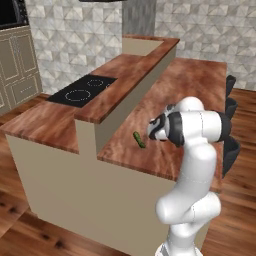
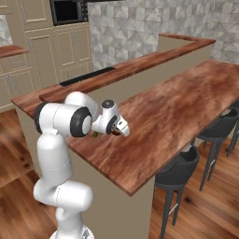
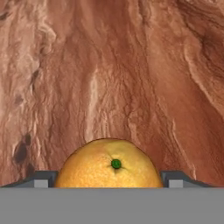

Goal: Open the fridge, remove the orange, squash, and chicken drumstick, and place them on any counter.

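Arm bent low over the lower level of the desk [image 1: 190, 85], a reddish-brown wood top with beige sides; hand hangs above the near part of that surface. In the hand view the orange [image 3: 108, 162] sits between the fingers [image 3: 41, 180], one dark tip showing at each side of the fruit and pressed close to it, green stem dot facing the camera; fingers closed on the orange, wood grain of the desk behind it. Gripper [image 2: 122, 128] in the right base view points out over the wood, the fruit itself too hidden by the hand to make out there. In the left base view the gripper [image 1: 152, 131] is at the end of the forearm, just right of the squash [image 1: 139, 139]. Squash: slim, dark green, slightly curved, lying flat on the lower desk top near its front edge, close to the step up to the raised level. A sliver of dark green [image 2: 95, 135] shows under the wrist in the right base view. Black cooktop [image 1: 82, 89] set in the far lower section beyond the raised ledge. Dark stools [image 2: 179, 170] stand along the desk's open side. Beige wall cabinets [image 2: 65, 51] and a dark built-in oven [image 2: 67, 11] at the back.
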Robot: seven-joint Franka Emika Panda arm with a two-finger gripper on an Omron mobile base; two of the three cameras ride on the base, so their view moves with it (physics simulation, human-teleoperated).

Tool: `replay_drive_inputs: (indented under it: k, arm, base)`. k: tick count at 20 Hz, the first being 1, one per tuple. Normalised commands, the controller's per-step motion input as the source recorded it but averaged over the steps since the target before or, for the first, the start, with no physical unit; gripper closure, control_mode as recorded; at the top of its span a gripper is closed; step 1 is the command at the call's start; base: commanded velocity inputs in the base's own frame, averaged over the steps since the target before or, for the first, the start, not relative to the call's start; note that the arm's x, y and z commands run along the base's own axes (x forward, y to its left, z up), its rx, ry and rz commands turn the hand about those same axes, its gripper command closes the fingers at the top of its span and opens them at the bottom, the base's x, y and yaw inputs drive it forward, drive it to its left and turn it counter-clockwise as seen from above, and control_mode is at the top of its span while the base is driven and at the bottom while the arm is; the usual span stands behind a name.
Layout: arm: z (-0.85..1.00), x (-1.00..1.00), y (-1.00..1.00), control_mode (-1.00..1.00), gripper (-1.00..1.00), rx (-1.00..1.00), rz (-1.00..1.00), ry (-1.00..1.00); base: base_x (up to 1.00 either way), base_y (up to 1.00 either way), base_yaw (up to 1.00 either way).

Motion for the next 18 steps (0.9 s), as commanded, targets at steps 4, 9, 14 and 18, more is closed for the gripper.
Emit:
replay_drive_inputs:
  k: [4,9,14,18]
  arm:
    - [0.09,0.13,0.00,-1.00,-1.00,0.00,0.00,0.00]
    - [0.53,-0.03,0.00,-1.00,-1.00,0.00,0.00,0.00]
    - [1.00,-0.80,0.06,-1.00,-1.00,0.00,0.07,-0.13]
    - [1.00,-1.00,0.26,-1.00,-1.00,0.00,0.23,-0.01]
  base:
    - [0.00,0.00,0.00]
    - [0.00,0.00,0.00]
    - [0.00,0.00,0.00]
    - [0.00,0.00,0.00]
